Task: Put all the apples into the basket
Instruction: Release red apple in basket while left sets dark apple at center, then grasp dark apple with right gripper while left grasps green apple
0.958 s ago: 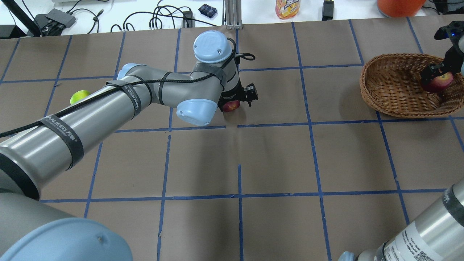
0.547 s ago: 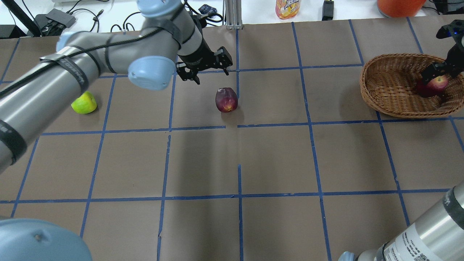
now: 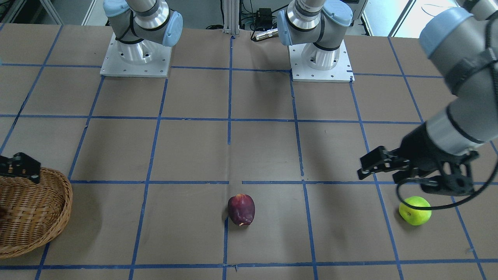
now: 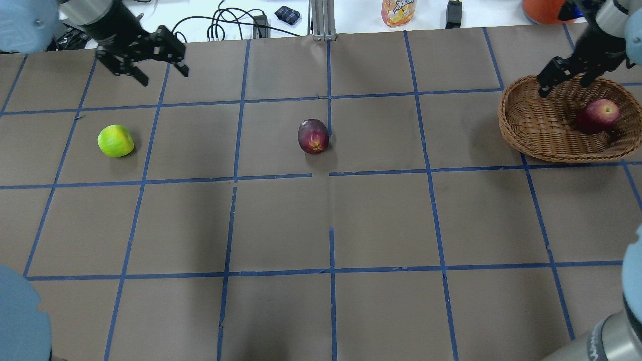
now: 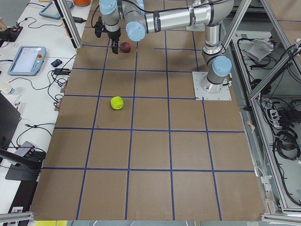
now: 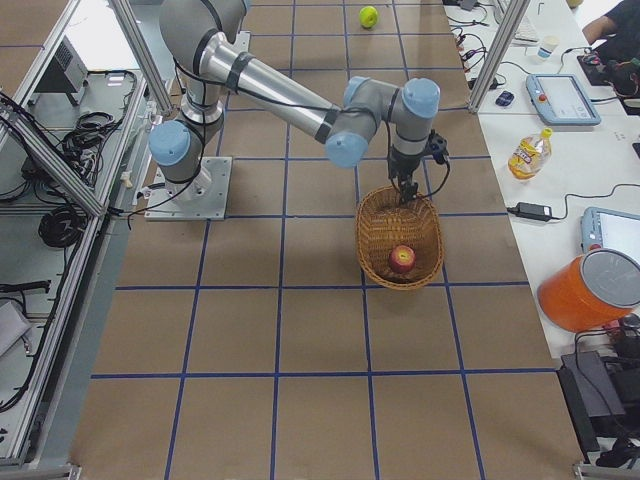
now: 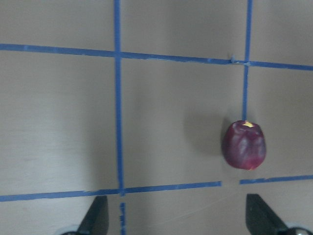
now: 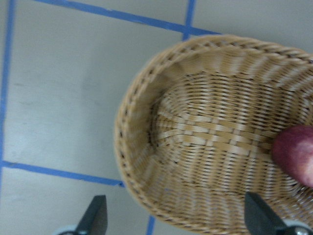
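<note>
The dark purple apple (image 4: pixel 313 136) lies on the table's middle, also in the front view (image 3: pixel 241 210) and the left wrist view (image 7: pixel 244 145). The lime green apple (image 4: pixel 116 141) lies at the left. The red apple (image 4: pixel 597 115) rests inside the wicker basket (image 4: pixel 531 130) at the right, and it shows at the edge of the right wrist view (image 8: pixel 296 154). My left gripper (image 4: pixel 143 60) is open and empty, raised beyond the green apple. My right gripper (image 4: pixel 564 75) is open and empty above the basket's far rim.
The brown table bears a grid of blue tape. Cables, a juice bottle (image 4: pixel 397 11) and an orange container (image 4: pixel 549 9) stand beyond the far edge. Both arm bases (image 3: pixel 135 58) stand at the robot's side.
My left gripper has risen off the purple apple and swung left toward the green one. My right gripper has let go of the red apple in the basket and lifted away.
</note>
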`<state>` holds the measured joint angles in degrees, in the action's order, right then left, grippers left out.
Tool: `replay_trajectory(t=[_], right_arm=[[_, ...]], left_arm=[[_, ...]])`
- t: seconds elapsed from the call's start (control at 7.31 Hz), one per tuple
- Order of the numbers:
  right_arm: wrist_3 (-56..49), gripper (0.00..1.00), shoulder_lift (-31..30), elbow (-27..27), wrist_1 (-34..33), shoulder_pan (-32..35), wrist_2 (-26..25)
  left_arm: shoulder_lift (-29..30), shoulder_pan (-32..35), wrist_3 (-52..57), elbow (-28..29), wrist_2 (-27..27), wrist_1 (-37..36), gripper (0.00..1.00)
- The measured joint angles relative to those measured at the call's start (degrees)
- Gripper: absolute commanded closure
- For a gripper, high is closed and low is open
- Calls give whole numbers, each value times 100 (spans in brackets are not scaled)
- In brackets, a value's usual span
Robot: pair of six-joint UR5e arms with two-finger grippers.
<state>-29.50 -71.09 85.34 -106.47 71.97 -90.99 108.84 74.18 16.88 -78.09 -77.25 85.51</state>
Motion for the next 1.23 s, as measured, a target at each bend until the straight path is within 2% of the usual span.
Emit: replay_trajectory(t=[0.27,0.55,0.96,1.23], right_arm=[[1628,0,-195,-30,72,1200,248],[2926,0,50,-34,-378,2178,407],[4119,0,735,-63,-1213,3130,496],[4586,0,1149,-331,-1377,3392,718]], left_arm=[[347,-1054,1351,-159,-163,-411,0],[820,-1485,1819,-253,-245,-958,0],[1465,-1551,1658,-264,-437,-1551,0],[1611,-1530,779,-277,-436,-1622,0]])
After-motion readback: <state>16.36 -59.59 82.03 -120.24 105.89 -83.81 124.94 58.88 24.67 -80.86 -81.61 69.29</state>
